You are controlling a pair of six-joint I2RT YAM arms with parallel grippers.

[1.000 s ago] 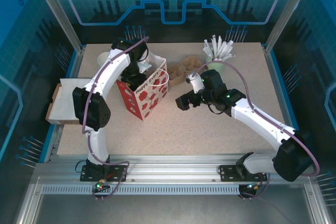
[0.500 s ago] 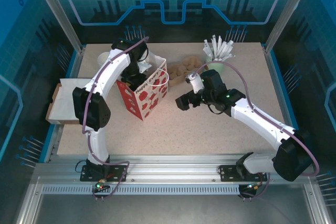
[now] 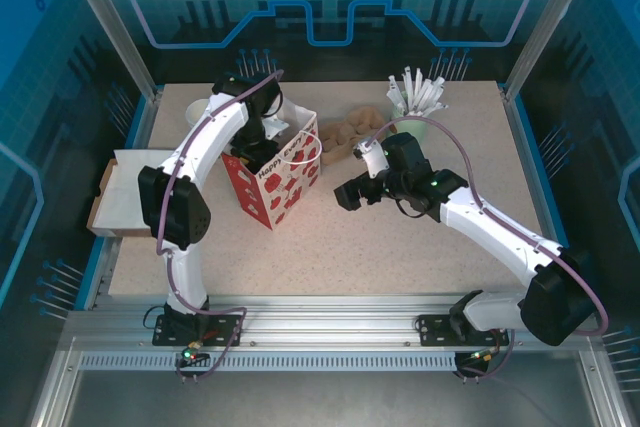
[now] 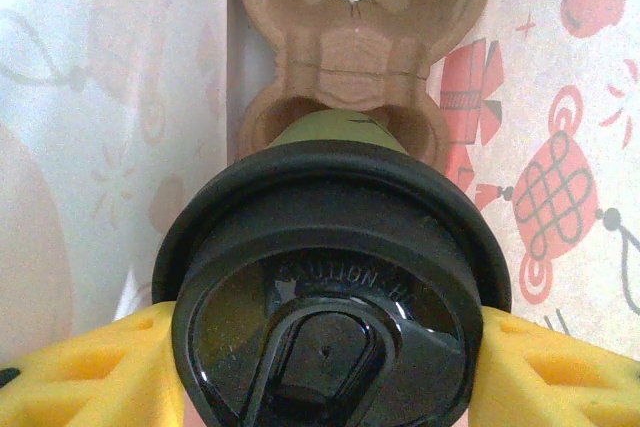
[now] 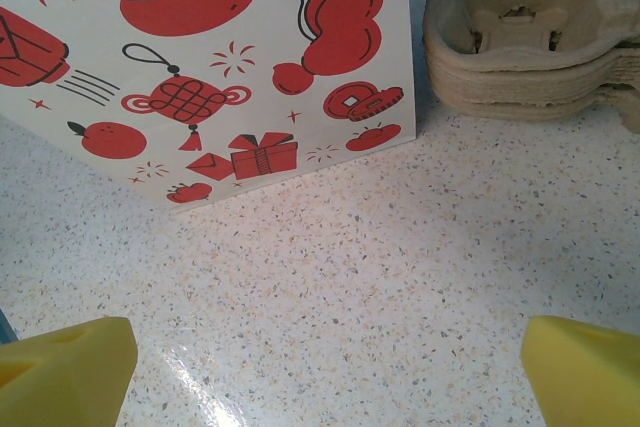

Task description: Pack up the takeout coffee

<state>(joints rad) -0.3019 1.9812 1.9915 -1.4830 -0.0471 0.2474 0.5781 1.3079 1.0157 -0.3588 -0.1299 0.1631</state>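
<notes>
The takeout coffee (image 4: pixel 330 277), an olive-green cup with a black lid, hangs inside the red-and-white bag (image 3: pixel 285 182). My left gripper (image 4: pixel 325 377) is shut on it, a yellow finger (image 4: pixel 80 377) pressed against each side of the lid. The cup's base sits in or just over a pocket of a brown pulp cup carrier (image 4: pixel 350 57) at the bag's bottom; I cannot tell which. The bag's printed wall (image 4: pixel 560 147) stands close on the right. My right gripper (image 3: pixel 345 194) hovers open over bare table just right of the bag (image 5: pixel 200 67), nothing between its fingers (image 5: pixel 60 377).
A stack of pulp carriers (image 3: pixel 350 134) lies right of the bag, also at the upper right of the right wrist view (image 5: pixel 530 37). A mint cup of white sticks (image 3: pixel 415 107) stands at the back. White cups (image 3: pixel 197 110) stand at the back left. A flat box (image 3: pixel 115 192) lies off the left edge.
</notes>
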